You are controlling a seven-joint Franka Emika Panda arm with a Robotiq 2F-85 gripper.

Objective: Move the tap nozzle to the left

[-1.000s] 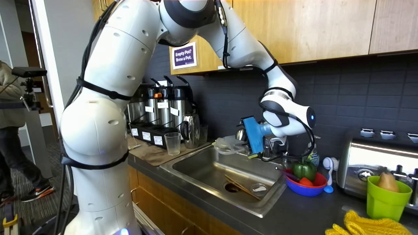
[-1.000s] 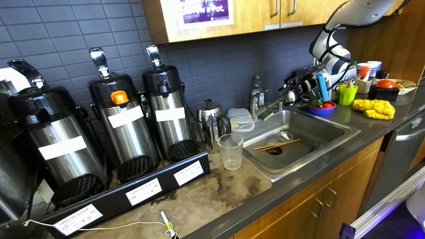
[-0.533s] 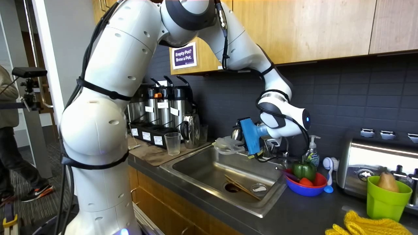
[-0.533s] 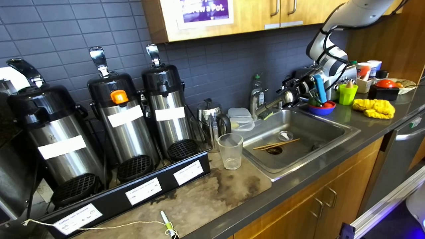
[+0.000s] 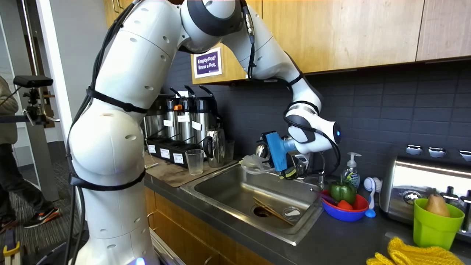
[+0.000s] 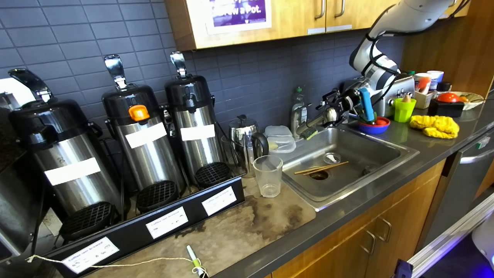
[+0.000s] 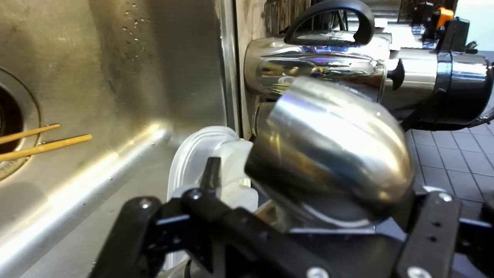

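The tap nozzle is the silvery, rounded end of the faucet spout. It fills the middle of the wrist view point(image 7: 332, 154) and also shows in both exterior views point(image 5: 261, 150) point(image 6: 331, 115). Its arm runs back to the upright faucet base point(image 6: 297, 120) behind the sink point(image 6: 370, 154). My gripper point(image 6: 325, 114) is open around the nozzle, which lies between its spread fingers. In the wrist view, one black finger point(image 7: 212, 170) stands apart from the nozzle; the opposite finger is close beside the rounded end. I cannot tell whether it touches.
Clear plastic containers point(image 6: 279, 139) and a steel pot point(image 6: 243, 135) stand left of the faucet. A sponge point(image 6: 309, 133) hangs near its base. A blue bowl point(image 5: 344, 213) with vegetables and a pump bottle point(image 5: 352, 175) stand right of the sink. Chopsticks point(image 6: 322, 168) lie in the basin.
My gripper has moved left in both exterior views, and the nozzle has swung left together with it. More of the pump bottle shows now behind the arm.
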